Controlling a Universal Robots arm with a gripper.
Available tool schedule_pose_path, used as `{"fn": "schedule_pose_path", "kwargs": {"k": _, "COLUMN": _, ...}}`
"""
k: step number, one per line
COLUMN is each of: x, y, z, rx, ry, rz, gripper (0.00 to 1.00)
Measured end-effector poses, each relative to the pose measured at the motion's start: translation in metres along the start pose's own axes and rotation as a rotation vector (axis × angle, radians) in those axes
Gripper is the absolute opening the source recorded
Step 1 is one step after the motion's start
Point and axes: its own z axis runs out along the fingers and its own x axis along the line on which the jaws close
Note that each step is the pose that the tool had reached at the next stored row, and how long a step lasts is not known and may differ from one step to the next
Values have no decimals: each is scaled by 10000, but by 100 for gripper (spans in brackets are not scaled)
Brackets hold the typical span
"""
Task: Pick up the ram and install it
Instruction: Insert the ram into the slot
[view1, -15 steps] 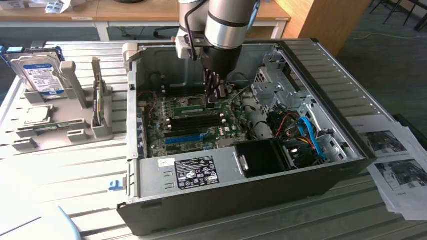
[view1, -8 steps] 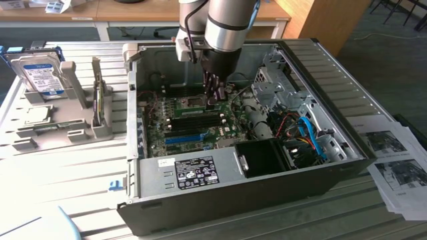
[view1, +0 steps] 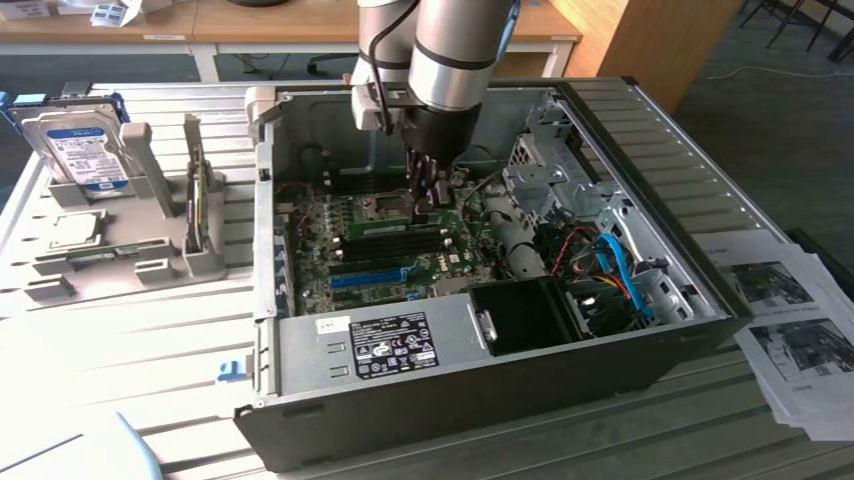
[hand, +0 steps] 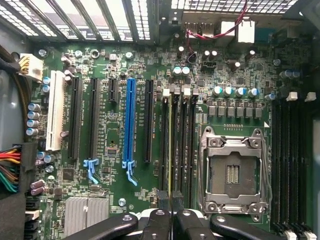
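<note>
**Exterior view.** The arm reaches down into the open computer case (view1: 641, 130), which lies on the bench (view1: 120, 340). The tool (view1: 424, 205) is low over the motherboard (view1: 400, 265), beside the bank of black memory slots (view1: 387, 240). The ram shows as a green strip at the fingertips. A hard drive (view1: 80, 150) stands in a grey holder at the exterior view's left, well apart from the case.

**Wrist view.** The tool (hand: 170, 200) is pressed together, pinching the ram (hand: 170, 145), which is seen edge-on as a thin pale-green line. Its long axis runs straight out from the fingers (hand: 161, 220), parallel to the black memory slots (hand: 176, 140) and directly over them. This bank lies between the blue slot (hand: 131, 120) and the open processor socket (hand: 232, 172). Whether the ram's edge has entered a slot cannot be told. The white latches (hand: 166, 92) at the slot ends and the capacitors (hand: 181, 71) just beyond are the nearest obstructions.
</note>
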Motion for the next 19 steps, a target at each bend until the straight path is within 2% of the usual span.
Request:
{"fn": "schedule_pose_path", "kwargs": {"k": 9, "x": 1, "y": -1, "z": 35, "rx": 3, "ry": 1, "rz": 1, "gripper": 11}}
{"fn": "schedule_pose_path", "kwargs": {"k": 13, "x": -1, "y": 52, "z": 42, "rx": 14, "ry": -2, "rz": 1, "gripper": 11}}
{"fn": "schedule_pose_path", "kwargs": {"k": 19, "x": 1, "y": 55, "z": 52, "rx": 14, "ry": -1, "rz": 0, "gripper": 11}}
